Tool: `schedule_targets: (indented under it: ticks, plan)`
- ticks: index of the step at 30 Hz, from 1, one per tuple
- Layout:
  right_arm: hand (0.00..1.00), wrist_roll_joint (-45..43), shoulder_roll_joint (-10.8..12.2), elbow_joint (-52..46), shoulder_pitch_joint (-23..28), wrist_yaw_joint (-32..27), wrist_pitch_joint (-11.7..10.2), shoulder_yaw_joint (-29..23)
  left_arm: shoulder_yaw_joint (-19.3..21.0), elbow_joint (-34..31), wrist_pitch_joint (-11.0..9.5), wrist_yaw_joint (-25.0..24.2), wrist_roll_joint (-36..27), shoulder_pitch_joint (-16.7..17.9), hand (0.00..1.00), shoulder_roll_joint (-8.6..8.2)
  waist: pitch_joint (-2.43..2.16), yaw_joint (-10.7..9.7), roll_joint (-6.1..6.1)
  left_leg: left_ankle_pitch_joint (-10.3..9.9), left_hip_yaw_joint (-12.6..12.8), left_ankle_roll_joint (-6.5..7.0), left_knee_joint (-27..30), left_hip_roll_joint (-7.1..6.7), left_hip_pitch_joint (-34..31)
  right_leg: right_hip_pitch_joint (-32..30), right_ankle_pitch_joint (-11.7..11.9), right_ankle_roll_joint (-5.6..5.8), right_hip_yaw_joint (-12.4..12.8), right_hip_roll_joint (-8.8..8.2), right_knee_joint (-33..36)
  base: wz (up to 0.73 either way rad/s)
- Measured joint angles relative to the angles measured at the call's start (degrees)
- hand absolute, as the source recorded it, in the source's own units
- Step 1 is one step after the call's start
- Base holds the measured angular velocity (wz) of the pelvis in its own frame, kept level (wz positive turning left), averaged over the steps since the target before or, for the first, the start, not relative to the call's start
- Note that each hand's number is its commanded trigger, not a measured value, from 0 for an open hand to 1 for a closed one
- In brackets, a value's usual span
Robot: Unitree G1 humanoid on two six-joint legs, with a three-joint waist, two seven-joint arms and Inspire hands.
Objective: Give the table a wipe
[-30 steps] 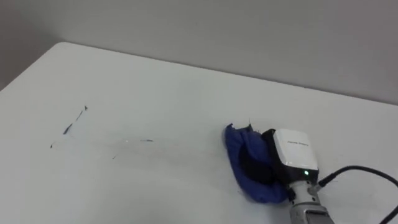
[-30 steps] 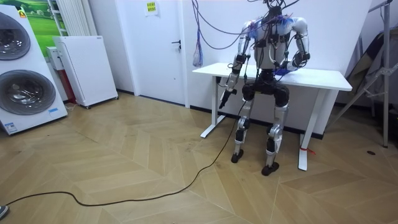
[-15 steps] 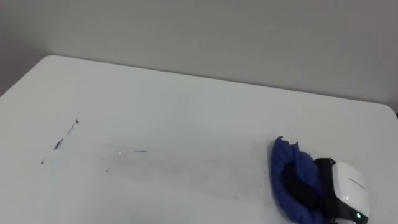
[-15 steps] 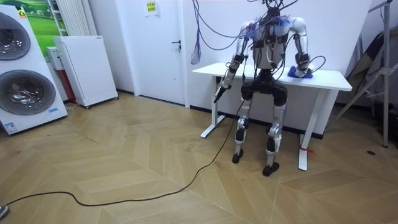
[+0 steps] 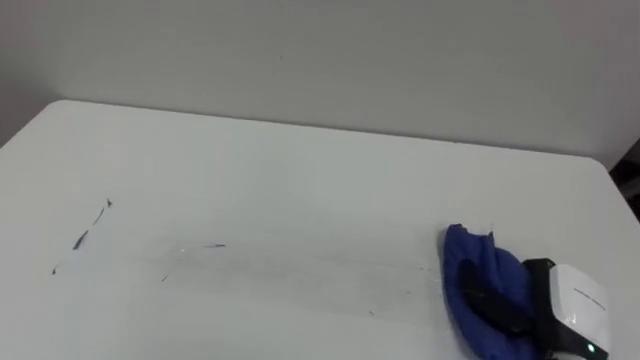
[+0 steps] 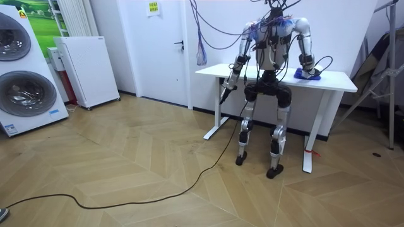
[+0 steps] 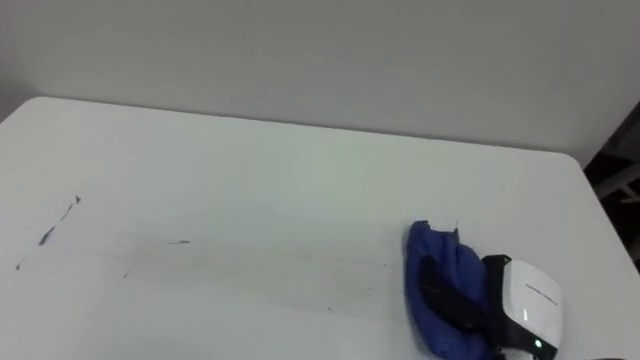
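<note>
Cloth (image 5: 478,272), blue: pressed onto surface (image 5: 300,170) by right hand (image 5: 575,315) for wiping; whether the fingers (image 5: 497,306) grip it cannot be told. Marks (image 5: 85,235) not yet wiped. Left hand (image 6: 226,96) hung idle.

Stacked washers (image 6: 22,69) stood at room view's left. White cabinet (image 6: 88,69) just beside them. Closed white door (image 6: 163,50) behind. Herringbone wood floor (image 6: 126,170) underfoot.

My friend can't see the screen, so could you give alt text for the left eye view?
The robot's right hand rests on a crumpled blue cloth at the lower right of a white table. A few short dark marks lie near its left side, apart from the cloth. A plain wall stands behind.
</note>
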Motion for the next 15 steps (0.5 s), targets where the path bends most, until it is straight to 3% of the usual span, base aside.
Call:
schedule_targets:
  ticks: [11,15]
  plan:
    - [0.0,-1.05,-0.44,-8.86,-0.16,2.11,-0.47,0.37,-1.33,0.86,-4.1,-0.03,-3.76,-3.34,0.0,0.02,1.1,-0.2,-1.01,0.07,0.93,-0.05,-0.83,0.06,-1.01,-2.76,0.0,0.01,2.68,0.34,0.1,-0.15]
    - [0.0,-0.04,-1.92,-10.46,-2.89,2.27,-1.16,-0.3,-1.2,0.85,-4.99,-0.16,-6.14,-5.56,0.0,0.04,1.3,-0.25,-1.45,0.07,0.9,-0.04,-0.95,0.05,-1.16,-2.91,-0.01,0.01,2.62,0.35,0.08,0.0]
